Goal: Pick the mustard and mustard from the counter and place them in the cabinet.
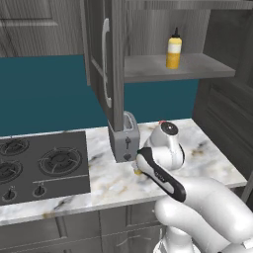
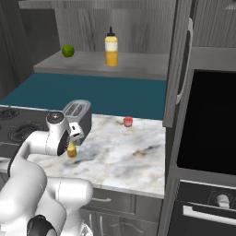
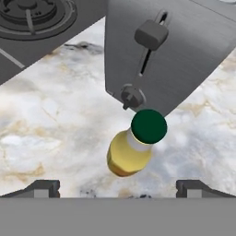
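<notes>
1. Black gas hob [image 1: 42, 165] fills the lower left of the left base view, set into the white marble counter [image 1: 207, 153].
2. Grey toaster [image 1: 124, 137] stands at frame centre, beneath the open cabinet door [image 1: 105, 59].
3. Upper right of centre, the taller mustard bottle [image 1: 174, 48] stands upright on the cabinet shelf [image 1: 207, 66].
4. In the right base view, a green lime [image 2: 68, 50] sits at the shelf's left end, and a small red cup [image 2: 128, 121] stands on the marble near the back wall.
5. In the hand view, the smaller mustard bottle [image 3: 133, 147], dark green cap up, stands on the counter just beside the toaster, centre frame.
6. The gripper [image 3: 117, 188] hangs above that bottle, fingers spread wide at bottom left and bottom right, holding nothing.
</notes>
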